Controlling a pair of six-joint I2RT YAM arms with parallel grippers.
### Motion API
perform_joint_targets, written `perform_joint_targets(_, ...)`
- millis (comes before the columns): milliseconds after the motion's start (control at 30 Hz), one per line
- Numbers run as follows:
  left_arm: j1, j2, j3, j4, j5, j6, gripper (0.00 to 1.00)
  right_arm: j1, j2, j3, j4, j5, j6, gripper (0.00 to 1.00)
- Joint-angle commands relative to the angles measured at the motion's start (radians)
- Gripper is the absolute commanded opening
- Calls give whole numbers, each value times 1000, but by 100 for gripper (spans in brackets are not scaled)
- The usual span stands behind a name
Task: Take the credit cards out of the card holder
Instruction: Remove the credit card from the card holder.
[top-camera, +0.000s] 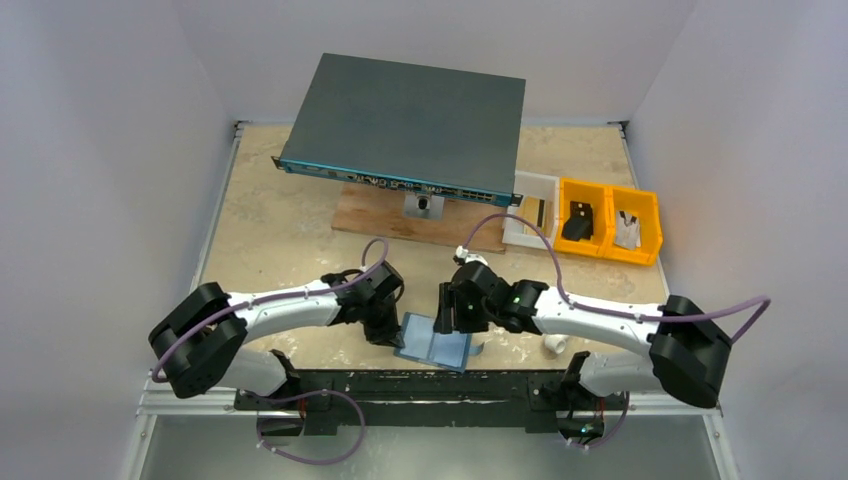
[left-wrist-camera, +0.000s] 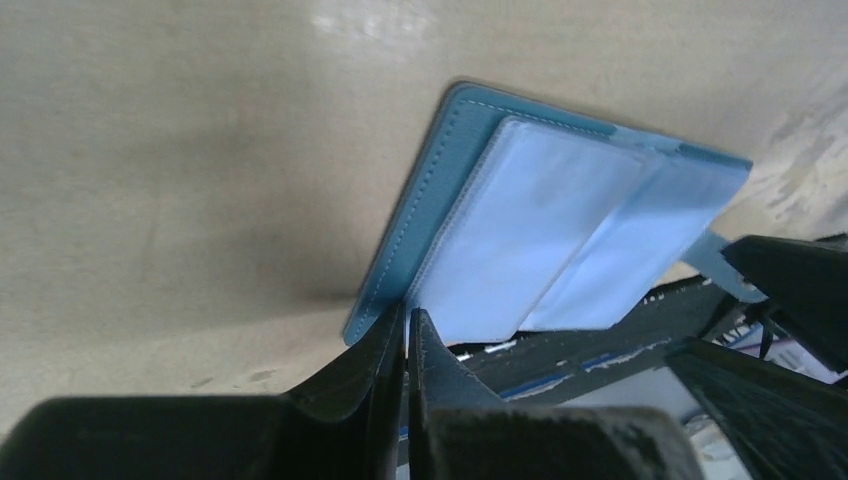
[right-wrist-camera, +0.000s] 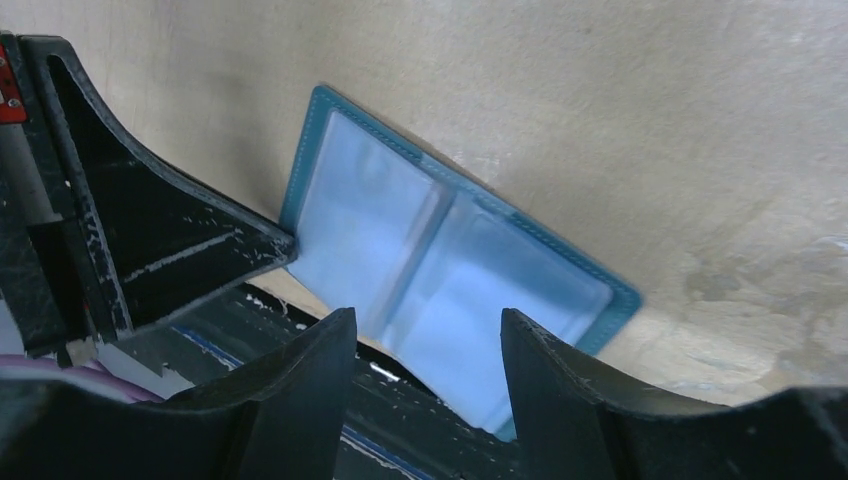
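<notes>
Card holder (top-camera: 436, 343) open — left gripper (left-wrist-camera: 407, 318) pinches corner, right gripper (right-wrist-camera: 428, 332) agape

Card holder (top-camera: 435, 343): small steel-blue folding wallet with pale stitching along rim. Lies open, inner side up, at lower centre of top view. Two panels spread flat either side of centre fold. Pale translucent sleeves (left-wrist-camera: 540, 240) cover inside; what they hold cannot be told. Bottom edge juts past tabletop (top-camera: 280, 220) edge. One sleeve corner pinched in left hand (left-wrist-camera: 407, 325).
</notes>
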Motion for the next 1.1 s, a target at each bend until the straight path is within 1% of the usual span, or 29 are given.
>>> perform_joint_targets(0, -21, -41, -6, 61, 44, -37, 5, 51, 64, 80, 27, 54, 33, 56)
perform_joint_targets(67, -21, -66, -11, 40, 33, -36, 5, 74, 113, 108, 21, 69, 38, 57)
perform_joint_targets(133, -21, -101, -12, 3, 4, -35, 6, 97, 154, 137, 14, 88, 44, 60)
perform_joint_targets(267, -11, -174, 0, -118, -76, -25, 7, 122, 227, 194, 0, 125, 47, 67)
perform_joint_targets(333, 10, -208, -5, -162, -106, -23, 6, 129, 265, 228, -16, 142, 44, 68)
perform_joint_targets(500, 96, -312, -64, -192, -110, -15, 6, 156, 381, 314, -71, 186, 26, 69)
perform_joint_targets(633, 149, -362, -78, -227, -113, 11, 5, 176, 466, 371, -84, 192, 1, 68)
perform_joint_targets(767, 160, -381, -92, -229, -106, 13, 5, 189, 522, 410, -98, 205, -24, 65)
perform_joint_targets(967, 160, -344, -117, -161, -60, 10, 4, 191, 550, 431, -81, 206, -53, 56)
perform_joint_targets(1067, 159, -312, -120, -111, -24, 24, 4, 191, 538, 416, -48, 191, -59, 56)
